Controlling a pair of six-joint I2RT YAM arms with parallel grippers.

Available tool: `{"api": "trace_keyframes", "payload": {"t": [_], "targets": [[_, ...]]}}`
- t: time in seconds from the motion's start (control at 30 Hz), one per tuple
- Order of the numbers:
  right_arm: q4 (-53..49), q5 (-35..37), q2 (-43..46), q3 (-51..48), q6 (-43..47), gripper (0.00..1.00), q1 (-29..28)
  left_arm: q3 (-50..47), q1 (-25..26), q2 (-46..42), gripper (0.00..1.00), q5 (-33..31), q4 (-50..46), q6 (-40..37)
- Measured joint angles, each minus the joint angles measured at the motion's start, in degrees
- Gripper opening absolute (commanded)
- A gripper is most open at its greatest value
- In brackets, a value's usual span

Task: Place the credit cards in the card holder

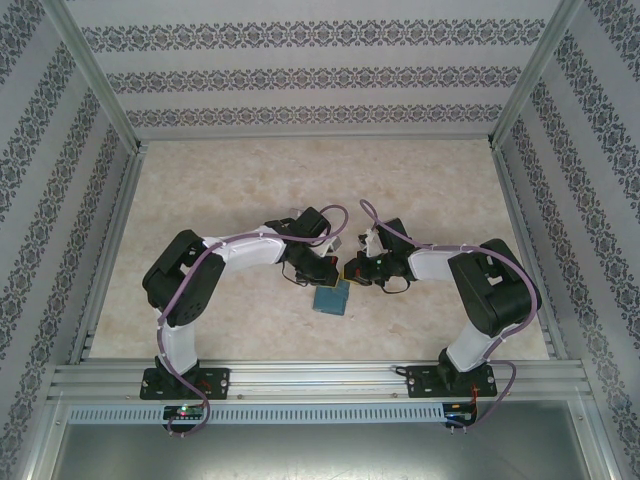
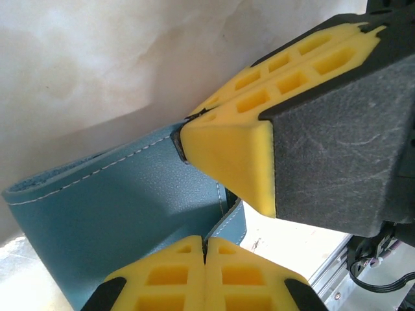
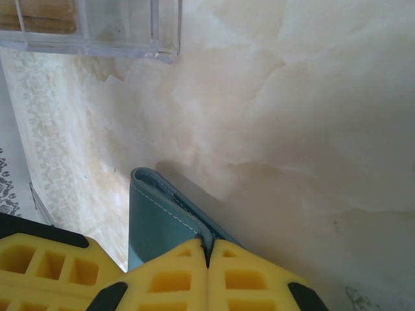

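While the left gripper (image 2: 205, 245) is pinching the wallet (image 2: 117, 207) by its edge, the right gripper (image 3: 208, 246) is clamping it too. Both are squeezing fully closed.

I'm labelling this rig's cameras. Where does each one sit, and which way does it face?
Top external: above and behind the bases, looking down at the table; both arms show, left gripper and right gripper meeting at the wallet.
Left wrist: on the left arm, looking along its shut fingers at the wallet's face; the right gripper pinches its edge.
Right wrist: on the right arm, looking along its shut fingers at the wallet's edge, a clear case beyond.
Shared: all three show the wallet.
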State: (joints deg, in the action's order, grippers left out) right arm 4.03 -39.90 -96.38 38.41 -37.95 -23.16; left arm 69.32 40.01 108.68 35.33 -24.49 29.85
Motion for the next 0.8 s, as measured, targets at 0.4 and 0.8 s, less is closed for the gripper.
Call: {"api": "trace_keyframes", "payload": {"t": [0.4, 0.8], "targets": [[0.0, 0.0, 0.0, 0.0, 0.0, 0.0, 0.0, 0.2, 0.0, 1.11, 0.0, -0.94, -0.76, -0.02], [0.0, 0.24, 0.0, 0.13, 0.0, 0.0, -0.26, 1.36, 0.0, 1.99, 0.0, -1.75, -2.05, -0.31]]}}
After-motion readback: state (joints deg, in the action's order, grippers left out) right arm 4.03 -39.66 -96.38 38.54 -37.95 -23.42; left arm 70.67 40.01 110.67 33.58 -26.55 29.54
